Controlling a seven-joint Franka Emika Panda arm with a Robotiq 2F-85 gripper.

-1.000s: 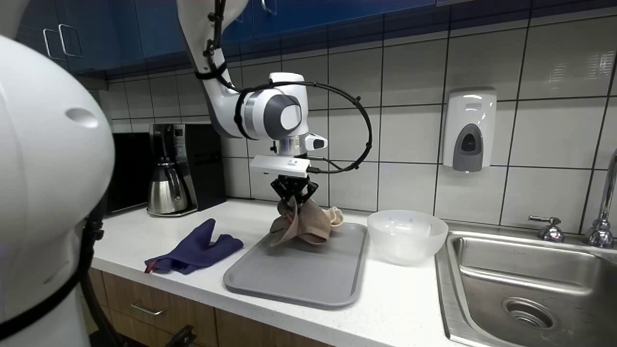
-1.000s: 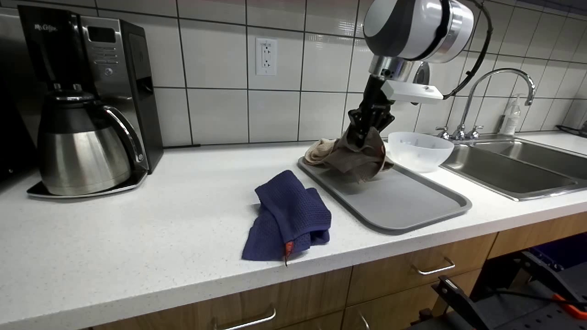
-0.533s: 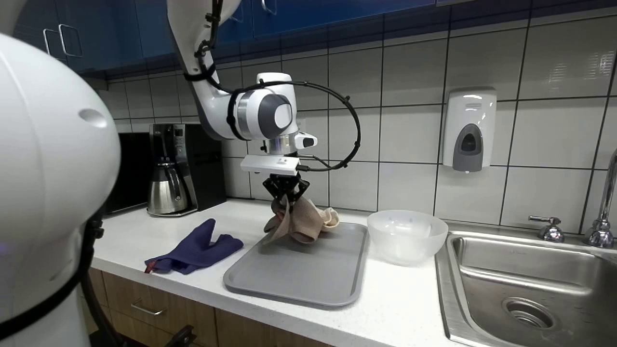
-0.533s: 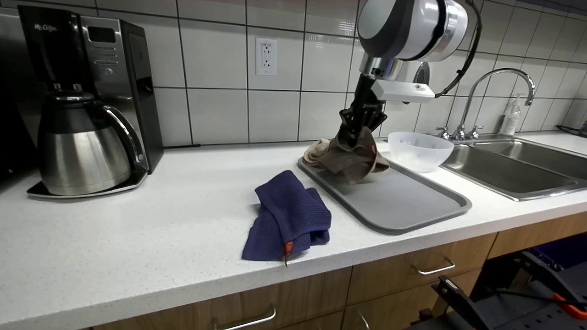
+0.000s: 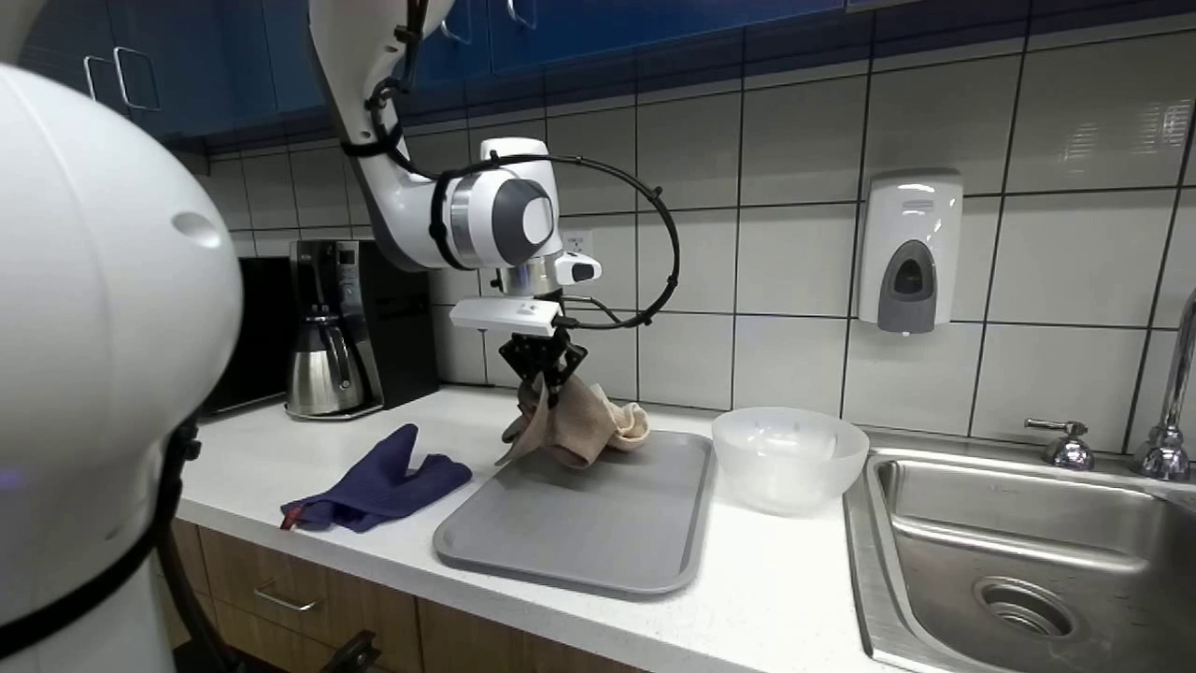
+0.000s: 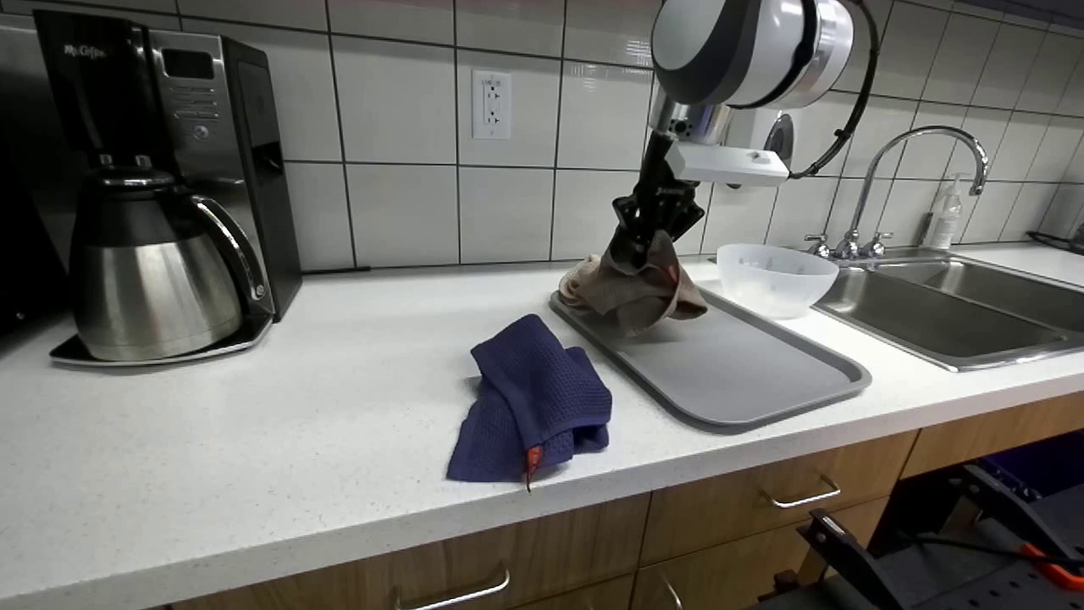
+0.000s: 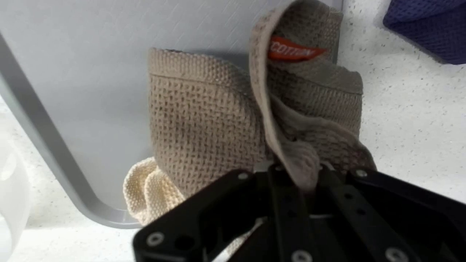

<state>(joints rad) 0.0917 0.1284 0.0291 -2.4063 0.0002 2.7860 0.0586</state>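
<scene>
One brown cloth [image 7: 204, 120] hangs downward from tool [image 7: 302, 170], long axis unclear.

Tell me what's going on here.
A robot arm has its pincer closed on a bunched brown cloth at one end of a gray tray. Cream-colored cloth bunches beside it; whether that is gripped too is unclear. A navy cloth lies on the counter on one side of the tray, a translucent bowl on the other.

Jaws pinching brown cloth [image 5: 572, 425], gray tray [image 5: 589, 525] beneath, bowl [image 5: 783, 475] beside
</scene>
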